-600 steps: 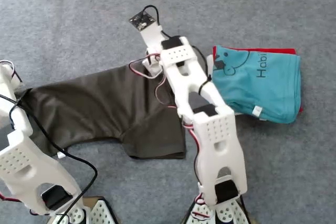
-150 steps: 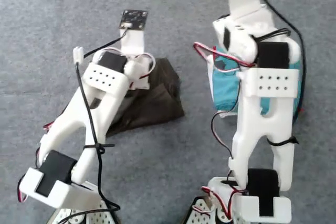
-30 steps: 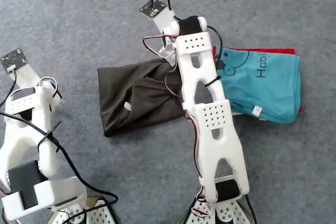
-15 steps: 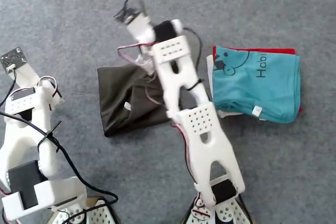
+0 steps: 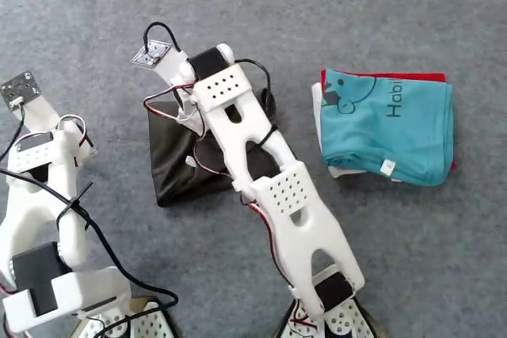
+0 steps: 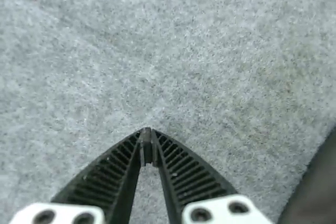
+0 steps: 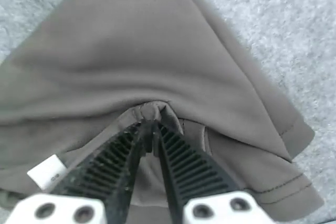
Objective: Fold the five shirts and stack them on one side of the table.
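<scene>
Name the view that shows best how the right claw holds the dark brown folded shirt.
The right wrist view: the right claw is shut on a pinched fold of the dark brown folded shirt. In the high view the right arm covers the grip; the left wrist view catches a dark sliver at its edge.

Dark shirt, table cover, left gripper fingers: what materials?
Dark shirt: soft matte knit, likely cotton; it drapes and creases, with stitched hems. Table cover: grey felt-like or carpet fabric, fuzzy speckled nap. Left gripper fingers: black matte plastic, ridged, probably printed.
</scene>
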Tool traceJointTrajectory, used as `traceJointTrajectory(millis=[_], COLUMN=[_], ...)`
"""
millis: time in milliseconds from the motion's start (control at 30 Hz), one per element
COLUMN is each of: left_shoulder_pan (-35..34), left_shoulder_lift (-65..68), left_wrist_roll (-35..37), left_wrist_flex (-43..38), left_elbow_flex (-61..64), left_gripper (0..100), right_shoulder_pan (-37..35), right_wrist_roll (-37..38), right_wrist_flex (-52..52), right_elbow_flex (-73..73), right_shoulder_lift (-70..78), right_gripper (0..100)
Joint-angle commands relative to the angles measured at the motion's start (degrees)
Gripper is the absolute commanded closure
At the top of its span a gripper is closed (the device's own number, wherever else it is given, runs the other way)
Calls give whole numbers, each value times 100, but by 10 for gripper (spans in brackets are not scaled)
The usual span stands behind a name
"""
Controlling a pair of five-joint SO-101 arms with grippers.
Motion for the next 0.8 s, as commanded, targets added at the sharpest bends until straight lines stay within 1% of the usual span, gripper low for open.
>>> traceJointTrajectory(millis=[0, 133, 233, 333, 433, 600, 767], left_shoulder_pan=[-57, -57, -57, -66, -66, -66, -66], left_shoulder_lift=[-220, -220, -220, -220, -220, -220, -220], left_wrist_roll=[-44, -44, -44, -44, -44, -44, -44], left_wrist_flex=[-53, -62, -70, -70, -70, -70, -70], left_elbow_flex=[-127, -127, -127, -127, -127, -127, -127], left_gripper=[968, 968, 968, 968, 968, 968, 968], right_shoulder_pan=[0, 378, 158, -123, -193, -114, 62], right_wrist_roll=[-35, -79, -299, -299, -299, -299, -308], right_wrist_flex=[-53, 53, 9, -202, -273, 0, 88], right_elbow_flex=[-110, -804, -1209, -1218, -1253, -1262, -1209], right_shoulder_lift=[-356, -549, -523, -189, 251, 593, 602], right_gripper=[982, 983, 983, 983, 983, 983, 983])
